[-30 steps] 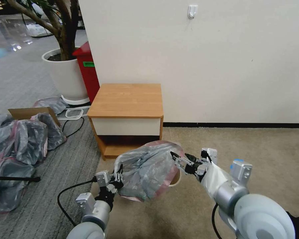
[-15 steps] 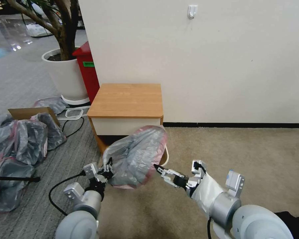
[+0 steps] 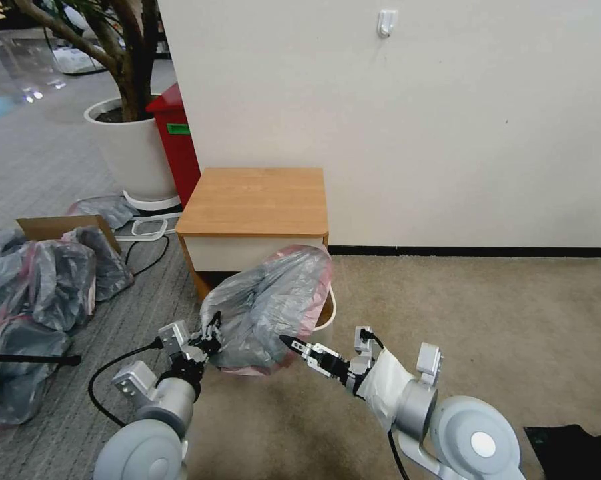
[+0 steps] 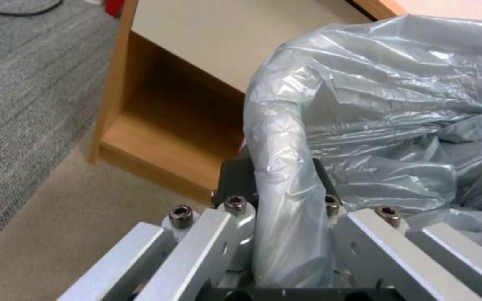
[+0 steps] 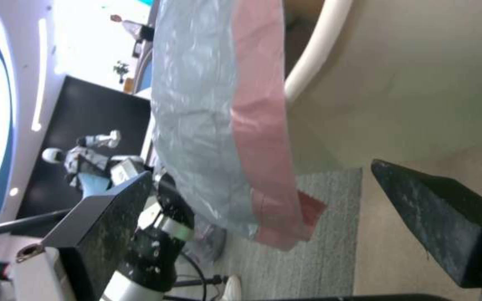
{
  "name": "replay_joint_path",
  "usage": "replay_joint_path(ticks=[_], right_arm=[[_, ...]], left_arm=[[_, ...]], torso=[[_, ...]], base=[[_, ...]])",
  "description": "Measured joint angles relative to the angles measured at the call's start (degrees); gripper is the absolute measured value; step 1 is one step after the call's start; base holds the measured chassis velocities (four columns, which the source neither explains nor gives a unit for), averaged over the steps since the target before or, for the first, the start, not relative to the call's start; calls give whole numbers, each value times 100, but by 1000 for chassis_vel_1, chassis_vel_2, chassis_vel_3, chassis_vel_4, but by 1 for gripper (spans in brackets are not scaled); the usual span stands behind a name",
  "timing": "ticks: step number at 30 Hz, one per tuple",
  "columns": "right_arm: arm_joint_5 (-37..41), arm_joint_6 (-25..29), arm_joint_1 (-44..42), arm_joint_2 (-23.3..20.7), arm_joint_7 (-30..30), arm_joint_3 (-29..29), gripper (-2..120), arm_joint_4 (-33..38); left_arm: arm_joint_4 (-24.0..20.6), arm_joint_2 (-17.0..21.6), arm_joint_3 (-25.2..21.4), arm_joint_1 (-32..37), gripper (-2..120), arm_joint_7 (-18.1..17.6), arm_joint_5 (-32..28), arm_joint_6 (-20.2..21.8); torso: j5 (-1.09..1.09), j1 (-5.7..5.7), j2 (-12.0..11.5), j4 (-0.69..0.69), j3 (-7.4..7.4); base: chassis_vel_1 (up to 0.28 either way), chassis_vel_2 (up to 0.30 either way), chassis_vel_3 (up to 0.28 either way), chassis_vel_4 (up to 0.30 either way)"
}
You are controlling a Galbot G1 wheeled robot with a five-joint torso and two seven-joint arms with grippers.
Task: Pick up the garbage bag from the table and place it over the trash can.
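Since 1 second ago, the right gripper [image 3: 288,342] has opened wider at the garbage bag [image 3: 267,310]: then it was partly open at the pink-red rim on the bag's right side, now its fingers [image 5: 442,217] stand apart with the rim hanging loose between them, and it has drawn back toward the robot and down, its tip just below the bag's near edge. The left gripper [image 3: 209,331], clamped on a twist of the bag, has shifted left and slightly back, carrying the bag with it. The bag now leans away toward the nightstand, and more of the trash can's [image 3: 328,313] cream rim shows at its right.
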Motion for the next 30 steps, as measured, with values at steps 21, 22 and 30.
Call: replay_joint_path(ticks=[21, 22, 30], right_arm=[[-544, 76, 36, 406, -437, -168, 36, -244], [-579, 100, 38, 426, -438, -187, 31, -249], [-735, 157, 12, 467, -445, -219, 1, -242]], left_arm=[[120, 28, 35, -139, 7, -340, -678, 230], [126, 35, 38, -144, 7, -372, -702, 251], [184, 87, 41, -190, 7, -468, -757, 315]], torso=[[0, 0, 0, 0, 0], [0, 0, 0, 0, 0], [1, 0, 0, 0, 0]], base=[[0, 0, 0, 0], [0, 0, 0, 0], [0, 0, 0, 0]])
